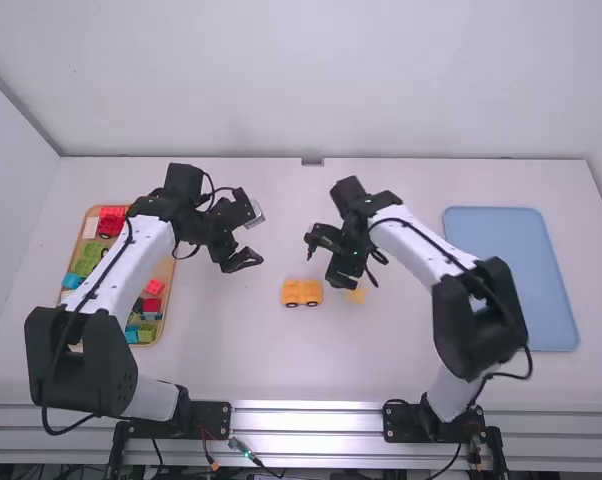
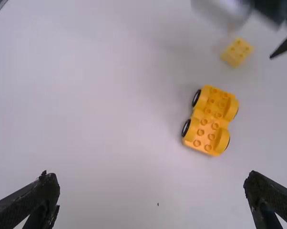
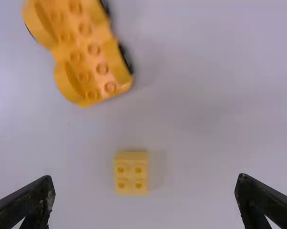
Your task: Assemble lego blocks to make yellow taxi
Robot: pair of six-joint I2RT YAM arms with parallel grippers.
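Observation:
In the high view my left gripper [image 1: 243,262] is open above the table, left of the orange-yellow wheeled base [image 1: 302,292]. My right gripper [image 1: 353,279] is over the small yellow block [image 1: 356,296], right of the base. The left wrist view has the wheeled base [image 2: 210,120], studs up, the small yellow block [image 2: 237,52] beyond it, and my left gripper [image 2: 152,191] wide apart with nothing between its fingers. In the right wrist view the small block [image 3: 130,172] lies between and ahead of the spread fingers of my right gripper [image 3: 144,191]; the base [image 3: 81,50] is separate from it.
A wooden tray [image 1: 167,300] with red, green and blue blocks lies at the left, partly under the left arm. A blue tray [image 1: 511,270] lies at the right, beside the right arm.

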